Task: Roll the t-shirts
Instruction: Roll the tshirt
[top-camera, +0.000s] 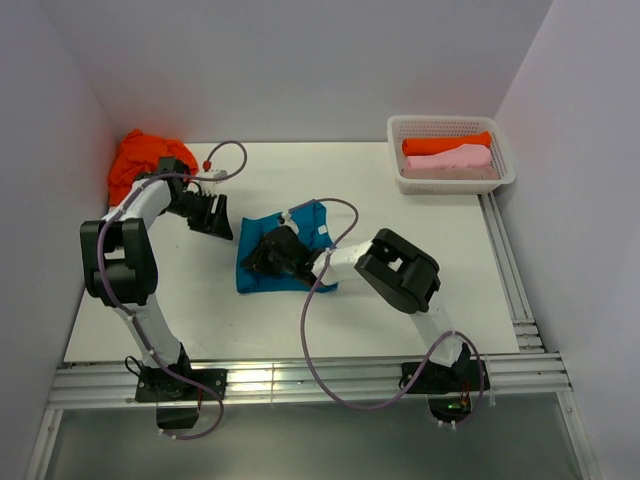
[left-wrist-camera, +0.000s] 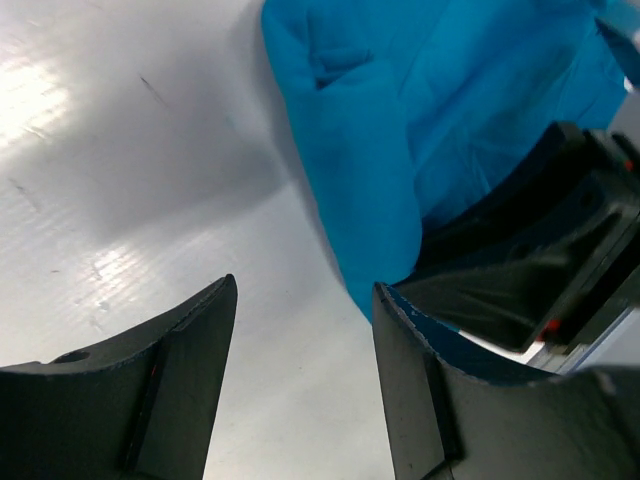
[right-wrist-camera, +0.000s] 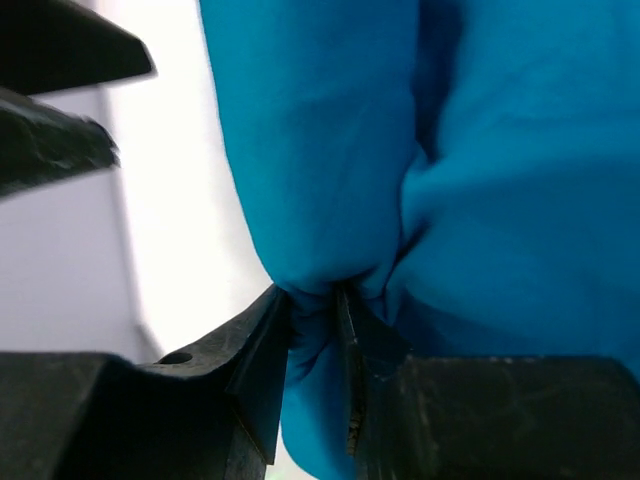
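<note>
A teal-blue t-shirt (top-camera: 310, 225) lies folded in the middle of the table. My right gripper (top-camera: 268, 256) rests on its left part. In the right wrist view the right gripper (right-wrist-camera: 315, 295) is shut on a bunched fold of the teal t-shirt (right-wrist-camera: 470, 150). My left gripper (top-camera: 212, 216) hovers just left of the shirt, jaws open and empty. In the left wrist view the left gripper (left-wrist-camera: 303, 290) stands over bare table, with the teal t-shirt (left-wrist-camera: 430, 90) to the upper right. A crumpled orange t-shirt (top-camera: 138, 160) lies at the back left.
A white lattice basket (top-camera: 452, 184) at the back right holds a rolled orange t-shirt (top-camera: 446, 144) and a rolled pink t-shirt (top-camera: 448, 160). White walls close in the left, back and right. A metal rail (top-camera: 300, 382) runs along the near edge.
</note>
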